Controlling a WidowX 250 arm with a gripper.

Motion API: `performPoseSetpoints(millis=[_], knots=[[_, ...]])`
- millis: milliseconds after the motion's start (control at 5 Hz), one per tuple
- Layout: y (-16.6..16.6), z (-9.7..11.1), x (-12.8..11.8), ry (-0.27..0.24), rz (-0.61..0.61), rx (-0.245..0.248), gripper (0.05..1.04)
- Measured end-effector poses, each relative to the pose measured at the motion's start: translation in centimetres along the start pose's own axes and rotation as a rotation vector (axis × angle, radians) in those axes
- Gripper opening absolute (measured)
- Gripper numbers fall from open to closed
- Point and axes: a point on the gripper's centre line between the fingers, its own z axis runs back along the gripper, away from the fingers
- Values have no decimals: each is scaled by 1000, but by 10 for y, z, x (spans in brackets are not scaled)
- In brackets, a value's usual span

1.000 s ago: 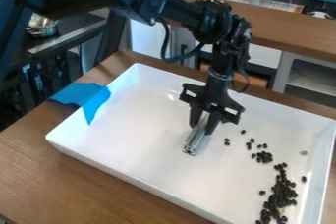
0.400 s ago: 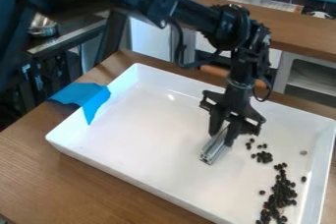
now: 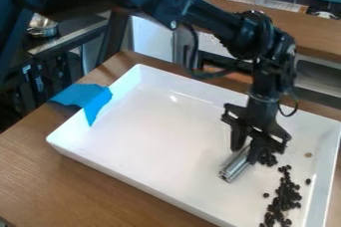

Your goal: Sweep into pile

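1. While gripper point(image 3: 244, 155) is clamped on metal bar point(image 3: 234, 169) at its upper end, keep that hold; bar prob. stiff, smooth.
2. Black beans point(image 3: 285, 197), in white tray point(image 3: 160, 136) near R wall point(image 3: 325, 171): prob. light, hard, apt to roll; sweep low.
3. R wall's close; more room L, w/ blue sheet point(image 3: 93, 99) over tray's edge.

"See the pincer point(image 3: 246, 153)?"

"Yes. Hangs over the right half of the white tray point(image 3: 146, 131), gripping a slanted metal bar point(image 3: 234, 167)."

"Notice dark beans point(image 3: 287, 196)?"

"Right beside the pincer, yes. Trail down loosely toward the tray's lower right corner."

"And look left."

"See a blue sheet point(image 3: 92, 99), draped over the rim onto the wooden surface point(image 3: 73, 186)."
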Motion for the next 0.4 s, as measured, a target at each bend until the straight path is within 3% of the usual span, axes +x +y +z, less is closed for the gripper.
performPoseSetpoints(millis=[400], knots=[[-29, 1, -5, 22, -46, -50, 351]])
